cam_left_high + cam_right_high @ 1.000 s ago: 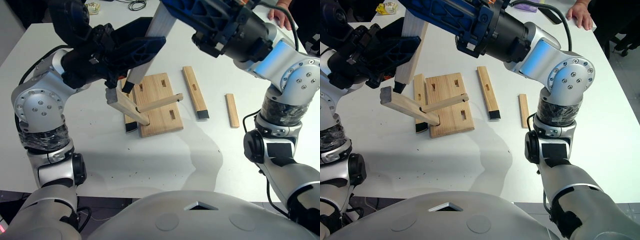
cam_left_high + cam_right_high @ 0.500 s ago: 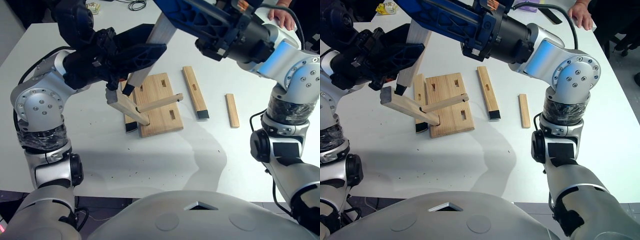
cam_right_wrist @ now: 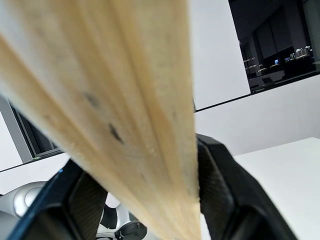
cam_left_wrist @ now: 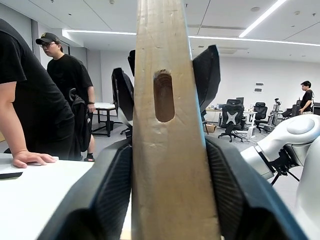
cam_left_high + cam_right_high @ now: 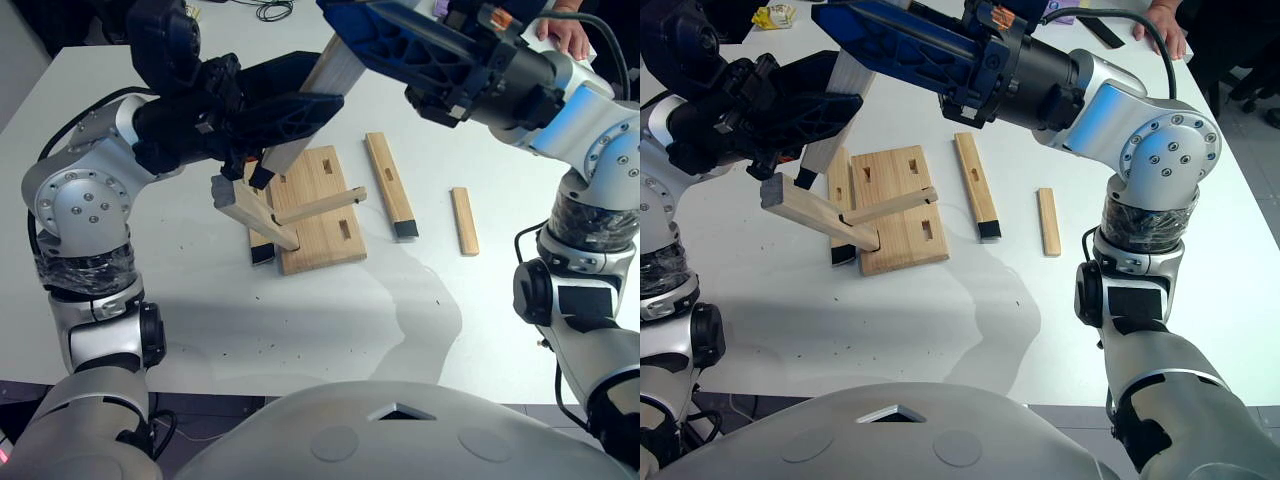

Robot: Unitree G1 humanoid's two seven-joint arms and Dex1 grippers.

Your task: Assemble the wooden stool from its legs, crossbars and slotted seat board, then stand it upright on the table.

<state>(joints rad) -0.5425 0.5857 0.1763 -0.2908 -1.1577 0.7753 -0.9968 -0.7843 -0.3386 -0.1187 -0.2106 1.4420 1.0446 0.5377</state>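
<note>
Held slanted in the air above the surface [image 5: 300,320]: one stool leg [image 5: 335,65], dark foot down at 7 o'clock, upper end toward 1 o'clock. Clamped low on it from the 9 o'clock side, the black left gripper [image 5: 318,85]; clamped higher up, reaching in from 2 o'clock, the blue right gripper [image 5: 360,35].

From the left wrist, an oval mortise [image 4: 164,95] in the leg's face, wood squeezed between both black fingers [image 4: 100,200]; that slot hidden from the head views. From the right wrist, bare grain pinched between dark fingers [image 3: 220,185].

Directly below, on the slotted seat board [image 5: 315,250]: a second leg [image 5: 250,212], tilted, with a crossbar [image 5: 322,205] plugged into it and pointing to 3 o'clock across the board. Cannot tell whether this pair touches the held leg.

Tucked along the board's 9 o'clock edge, a third leg [image 5: 839,185]. Near the board at 3 o'clock, a fourth leg [image 5: 388,185] lying flat; farther out at 3 o'clock, a short loose crossbar [image 5: 464,222].
</note>
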